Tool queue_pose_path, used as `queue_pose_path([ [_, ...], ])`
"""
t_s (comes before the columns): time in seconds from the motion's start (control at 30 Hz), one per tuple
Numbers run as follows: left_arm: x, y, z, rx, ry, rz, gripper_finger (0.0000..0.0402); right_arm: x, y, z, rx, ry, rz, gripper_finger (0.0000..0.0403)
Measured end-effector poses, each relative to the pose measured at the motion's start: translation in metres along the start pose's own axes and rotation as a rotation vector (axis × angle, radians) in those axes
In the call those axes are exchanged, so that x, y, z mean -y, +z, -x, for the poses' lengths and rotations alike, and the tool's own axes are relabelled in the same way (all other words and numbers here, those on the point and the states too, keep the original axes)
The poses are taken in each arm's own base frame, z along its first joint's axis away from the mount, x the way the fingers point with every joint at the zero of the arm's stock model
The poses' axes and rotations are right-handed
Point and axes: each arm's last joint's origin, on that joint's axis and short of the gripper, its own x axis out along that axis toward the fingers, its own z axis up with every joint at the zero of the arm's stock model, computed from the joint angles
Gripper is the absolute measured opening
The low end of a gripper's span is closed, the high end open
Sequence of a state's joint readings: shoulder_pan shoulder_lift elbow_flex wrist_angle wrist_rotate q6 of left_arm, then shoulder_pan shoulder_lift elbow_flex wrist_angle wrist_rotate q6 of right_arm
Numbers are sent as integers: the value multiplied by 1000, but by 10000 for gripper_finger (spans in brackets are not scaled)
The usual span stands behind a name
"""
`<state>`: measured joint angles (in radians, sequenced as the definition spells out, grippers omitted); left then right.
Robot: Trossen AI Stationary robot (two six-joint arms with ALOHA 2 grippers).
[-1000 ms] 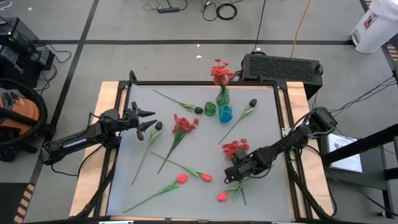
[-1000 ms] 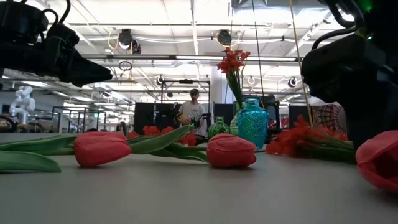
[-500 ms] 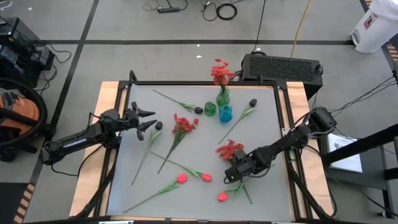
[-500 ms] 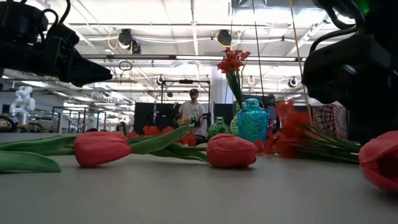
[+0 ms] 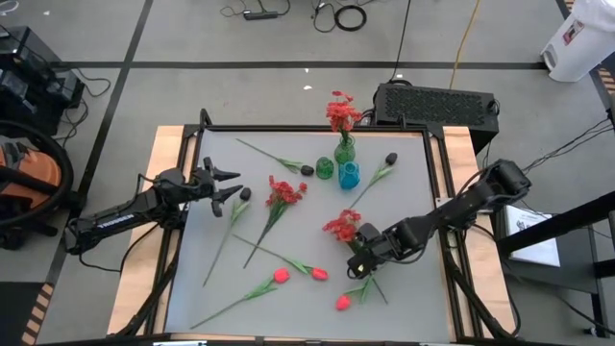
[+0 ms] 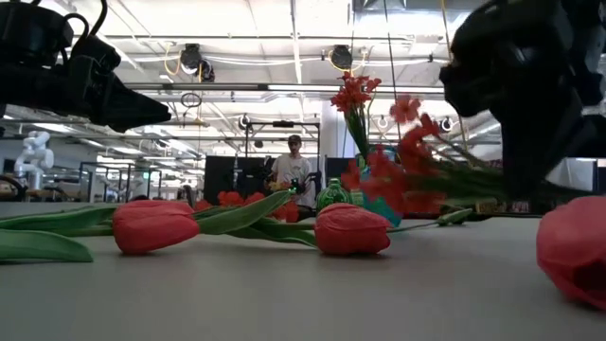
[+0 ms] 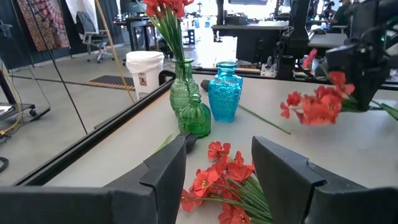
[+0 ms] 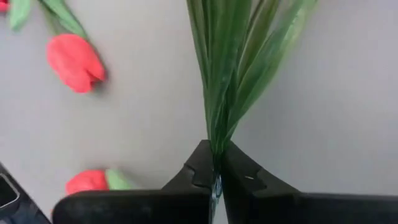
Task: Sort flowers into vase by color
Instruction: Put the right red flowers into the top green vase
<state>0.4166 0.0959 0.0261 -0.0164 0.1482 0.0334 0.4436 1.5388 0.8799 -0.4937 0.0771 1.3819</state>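
1. A red clustered flower [image 5: 342, 226] is held off the table [image 5: 404, 288], blossoms raised, near its right side.
2. Its stems [image 8: 219, 74] are pinched by the closed right gripper [image 5: 359, 252].
3. The thin stems could slip out if swung fast.
4. The left gripper [image 5: 233, 187] is spread, idle, at the table's left.

I count three red blossom clusters [image 5: 341, 227], three tulip buds [image 5: 282, 276], three dark buds [image 5: 390, 159], and three vases: two green [image 5: 325, 168], one blue [image 5: 349, 175].
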Motion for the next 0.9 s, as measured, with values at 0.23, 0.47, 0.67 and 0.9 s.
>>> queue_pose_path([
  [0.23,0,0,0,0,0,0,191,0,9,21,101,53,76,4],
  [0.47,0,0,0,0,0,0,191,0,14,35,254,52,148,4],
  [0.67,0,0,0,0,0,0,191,0,18,38,385,15,233,4],
  [0.9,0,0,0,0,0,0,191,-4,26,42,587,-37,314,4],
])
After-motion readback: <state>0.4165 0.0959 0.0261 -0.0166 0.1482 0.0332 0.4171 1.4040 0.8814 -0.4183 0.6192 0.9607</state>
